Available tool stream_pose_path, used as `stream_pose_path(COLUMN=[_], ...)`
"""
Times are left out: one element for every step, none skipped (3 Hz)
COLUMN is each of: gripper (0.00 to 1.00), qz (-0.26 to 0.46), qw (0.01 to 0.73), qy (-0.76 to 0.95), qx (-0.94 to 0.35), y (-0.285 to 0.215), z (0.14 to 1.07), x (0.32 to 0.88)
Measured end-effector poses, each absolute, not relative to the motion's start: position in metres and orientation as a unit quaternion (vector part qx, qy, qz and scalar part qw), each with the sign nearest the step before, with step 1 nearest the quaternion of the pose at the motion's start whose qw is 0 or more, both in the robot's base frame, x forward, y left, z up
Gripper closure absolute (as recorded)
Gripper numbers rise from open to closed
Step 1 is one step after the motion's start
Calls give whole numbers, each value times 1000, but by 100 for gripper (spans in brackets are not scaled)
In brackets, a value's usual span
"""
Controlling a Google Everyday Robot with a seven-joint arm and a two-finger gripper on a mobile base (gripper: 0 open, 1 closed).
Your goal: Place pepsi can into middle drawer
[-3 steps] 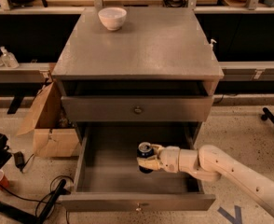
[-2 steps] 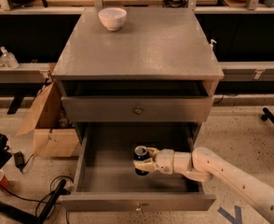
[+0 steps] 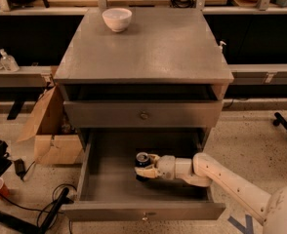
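The pepsi can (image 3: 142,165) is a small dark-blue can with a silver top. It stands upright inside the drawer (image 3: 109,179), which is pulled wide open at the bottom of the grey cabinet, with a small knob on its front. My gripper (image 3: 146,167) reaches in from the right on a white arm and is shut on the can, low over the drawer floor near its middle.
A white bowl (image 3: 117,19) sits on the cabinet top (image 3: 148,48) at the back left. A shallower knobbed drawer front (image 3: 143,115) is above the open drawer. A cardboard box (image 3: 48,130) stands left of the cabinet, with cables and black equipment on the floor at the lower left.
My gripper has carried the can a little to the left and lower inside the open drawer. The drawer and bowl have not moved.
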State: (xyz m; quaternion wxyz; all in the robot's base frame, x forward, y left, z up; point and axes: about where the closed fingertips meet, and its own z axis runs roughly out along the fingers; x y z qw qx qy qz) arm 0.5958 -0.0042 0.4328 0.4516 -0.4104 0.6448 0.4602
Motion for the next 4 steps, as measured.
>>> stream_pose_path(gripper=[86,63,39,16], qz=[462,464,465,467], qw=[452,452,451,450], qy=[643,642,641,640], qx=[-411,-411,-412,-413], y=[-2,1,4,6], z=[432,432,432,432], x=[598,598,597,596])
